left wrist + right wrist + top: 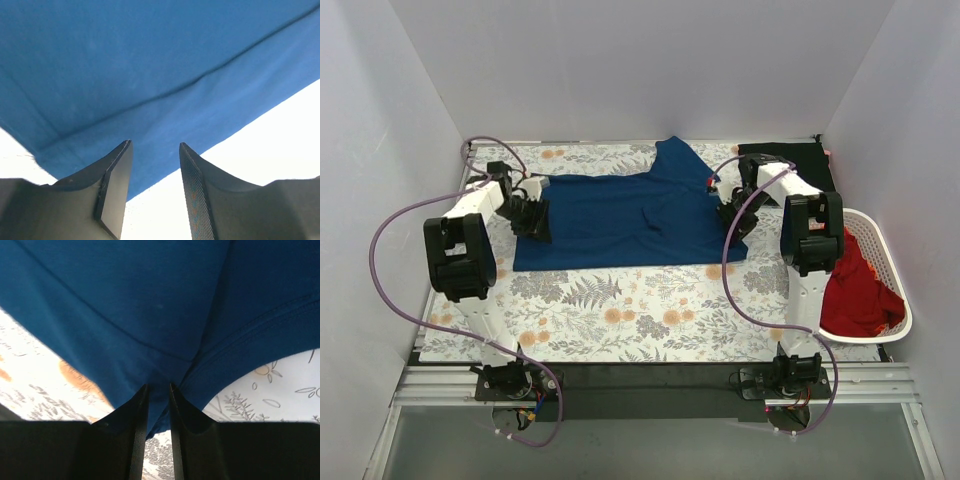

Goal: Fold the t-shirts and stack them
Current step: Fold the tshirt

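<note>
A navy blue t-shirt point(620, 225) lies spread across the middle of the floral table cover point(620, 310), creased near its center, with one part reaching toward the far wall. At the shirt's right edge, the right gripper point(159, 387) is clamped on a fold of the blue cloth, its fingers nearly together. At the shirt's left edge, the left gripper point(155, 145) stands with jaws apart, the hem showing just past the fingertips and none of it pinched. Beyond the shirt's far right corner rests a black t-shirt point(790, 160). Further right of the shirt, past the right arm, a red t-shirt point(855, 290) sits heaped in a white basket point(882, 252).
</note>
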Tool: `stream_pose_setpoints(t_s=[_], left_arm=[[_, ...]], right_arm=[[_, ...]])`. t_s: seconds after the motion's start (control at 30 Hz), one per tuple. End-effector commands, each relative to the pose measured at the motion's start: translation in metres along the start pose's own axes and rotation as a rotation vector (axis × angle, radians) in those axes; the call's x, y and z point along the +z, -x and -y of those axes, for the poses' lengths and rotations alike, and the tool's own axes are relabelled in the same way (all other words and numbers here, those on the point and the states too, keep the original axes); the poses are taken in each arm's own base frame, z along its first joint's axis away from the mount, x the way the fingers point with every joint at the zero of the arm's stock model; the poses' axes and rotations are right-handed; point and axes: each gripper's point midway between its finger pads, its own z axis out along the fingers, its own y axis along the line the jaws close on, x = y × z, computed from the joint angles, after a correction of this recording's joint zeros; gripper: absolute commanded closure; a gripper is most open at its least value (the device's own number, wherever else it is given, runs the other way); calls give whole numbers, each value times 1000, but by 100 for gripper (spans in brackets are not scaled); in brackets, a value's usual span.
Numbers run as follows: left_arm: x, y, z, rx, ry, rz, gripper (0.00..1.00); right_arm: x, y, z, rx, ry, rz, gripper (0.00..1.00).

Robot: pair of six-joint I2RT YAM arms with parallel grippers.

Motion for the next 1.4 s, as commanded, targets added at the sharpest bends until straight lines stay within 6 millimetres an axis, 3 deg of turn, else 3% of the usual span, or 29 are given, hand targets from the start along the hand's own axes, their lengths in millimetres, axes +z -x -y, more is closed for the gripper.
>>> stream_pose_setpoints(t_s=[0.0,0.07,0.1,0.2,0.23,0.27,0.3,0.33,0.4,0.43,0.57,0.63,0.7,0.73,0.77,0.8,0.87,0.93,1.03,1.17,1.3,1.37], left_arm=[[10,-26,-8,30,56,-47,59],[13,-38,-12,28,71,-70,60],[18,-57,-15,20,84,-115,60],[17,-83,-18,7,109,-165,61],[19,-103,-13,0,95,-205,61],[14,-110,-9,3,95,-212,61],[12,-118,-4,-2,87,-219,62],[12,-142,6,-18,59,-268,62],[3,-153,17,-17,50,-268,62],[0,-169,26,-34,29,-299,62],[-17,-182,45,-39,9,-287,62],[-24,-177,49,-28,11,-264,61],[-34,-154,56,-9,-14,-205,60],[-37,-143,57,-8,-25,-180,58],[-38,-132,60,-10,-46,-154,57],[-43,-109,59,-2,-42,-108,57],[-37,-97,57,-33,-78,-112,56],[-31,-80,50,-48,-75,-96,56],[-21,-70,38,-57,-46,-74,56],[-2,-74,26,-91,-38,-105,57],[8,-84,17,-112,-14,-136,57],[12,-96,12,-112,9,-170,57]], right_arm=[[2,0,15,-15,-77,-28,71],[9,-12,17,-21,-89,-62,72],[11,-19,19,-23,-103,-87,72],[20,-42,14,-31,-103,-142,73],[21,-52,15,-33,-111,-166,73],[18,-55,13,-45,-119,-165,73],[22,-71,7,-38,-103,-199,73],[22,-76,3,-42,-99,-207,73],[15,-87,-8,-44,-89,-207,73],[18,-101,-17,-40,-68,-232,74],[3,-130,-50,-76,-13,-248,73],[-5,-134,-72,-67,71,-244,73],[-18,-110,-78,-100,94,-164,72],[-24,-101,-77,-108,93,-136,72],[-32,-76,-71,-124,69,-80,71],[-34,-65,-70,-120,78,-51,71],[-32,-44,-59,-101,72,-32,71],[-24,-36,-50,-94,73,-33,72],[-11,-33,-38,-80,59,-52,73],[4,-33,-25,-72,35,-58,74],[11,-45,-25,-67,25,-81,74],[14,-61,-32,-61,39,-104,74]])
